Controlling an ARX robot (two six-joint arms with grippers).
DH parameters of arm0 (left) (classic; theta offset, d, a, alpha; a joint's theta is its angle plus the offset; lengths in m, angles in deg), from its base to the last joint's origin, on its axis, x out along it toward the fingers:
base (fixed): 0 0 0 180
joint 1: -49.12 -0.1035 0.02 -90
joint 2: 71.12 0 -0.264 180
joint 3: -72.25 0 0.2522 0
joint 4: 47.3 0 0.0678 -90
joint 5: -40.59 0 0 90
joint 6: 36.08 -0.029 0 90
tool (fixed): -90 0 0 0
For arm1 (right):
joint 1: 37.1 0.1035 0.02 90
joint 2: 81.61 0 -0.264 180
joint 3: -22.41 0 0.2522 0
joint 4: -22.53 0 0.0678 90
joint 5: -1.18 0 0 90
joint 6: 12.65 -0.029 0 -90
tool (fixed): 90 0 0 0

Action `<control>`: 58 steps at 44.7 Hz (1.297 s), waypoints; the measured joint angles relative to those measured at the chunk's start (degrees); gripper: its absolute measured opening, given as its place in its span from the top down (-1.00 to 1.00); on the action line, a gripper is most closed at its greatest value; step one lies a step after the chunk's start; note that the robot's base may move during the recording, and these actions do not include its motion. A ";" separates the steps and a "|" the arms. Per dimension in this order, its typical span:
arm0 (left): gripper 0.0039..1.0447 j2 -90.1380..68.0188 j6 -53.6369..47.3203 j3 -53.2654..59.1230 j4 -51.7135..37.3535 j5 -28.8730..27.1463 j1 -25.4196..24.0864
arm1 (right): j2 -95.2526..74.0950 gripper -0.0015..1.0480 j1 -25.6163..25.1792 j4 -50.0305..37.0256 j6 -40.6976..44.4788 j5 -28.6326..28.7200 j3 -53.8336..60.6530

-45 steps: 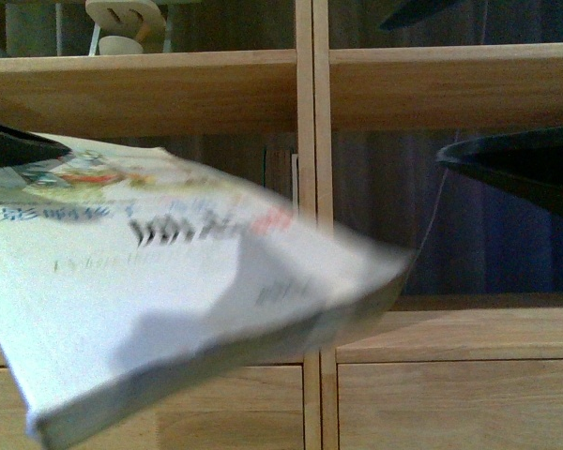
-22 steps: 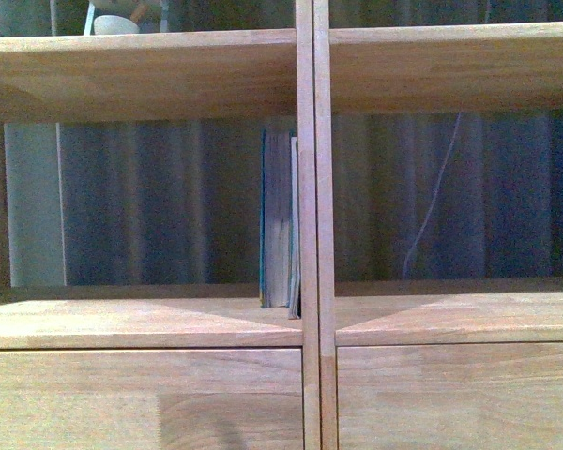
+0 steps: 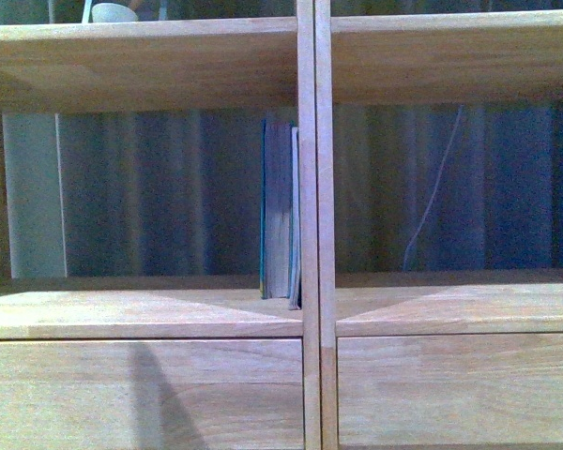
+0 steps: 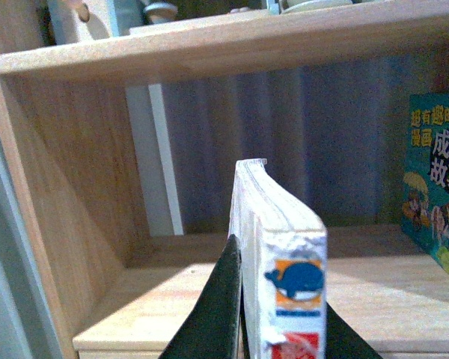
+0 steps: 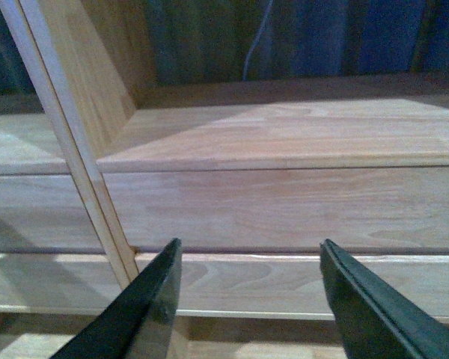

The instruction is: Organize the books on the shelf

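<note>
Currently, left gripper (image 4: 280, 318) clamps the white book (image 4: 280, 232) upright by its spine end, facing the shelf (image 3: 141, 314). Right gripper (image 5: 248, 245): jaws spread, empty. Centre of front frame: shelved books (image 3: 280, 211) stand upright against the central divider (image 3: 314, 206)

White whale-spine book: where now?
Left wrist view: the white book sits upright between the left gripper's fingers, facing the shelf's left-column compartment; a teal book stands deeper inside.
</note>
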 joint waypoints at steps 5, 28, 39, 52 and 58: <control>0.88 -5.29 -1.75 -4.13 -3.91 1.38 0.17 | 2.58 0.24 0.00 -1.99 2.05 -0.31 4.98; 0.88 -26.77 -6.03 -23.41 -9.44 4.59 5.55 | 12.26 0.94 0.04 -4.68 3.61 -0.26 17.84; 0.88 -36.15 -5.77 -34.12 -8.92 4.35 8.20 | 16.79 0.94 0.04 -4.24 3.63 -0.26 21.11; 0.88 -47.10 -5.73 -47.36 -6.38 3.80 11.15 | 21.57 0.94 0.04 -1.95 3.63 -0.26 23.89; 0.88 -55.49 -5.70 -56.52 -4.39 3.04 13.14 | 24.37 0.94 0.04 -0.28 3.63 -0.26 24.79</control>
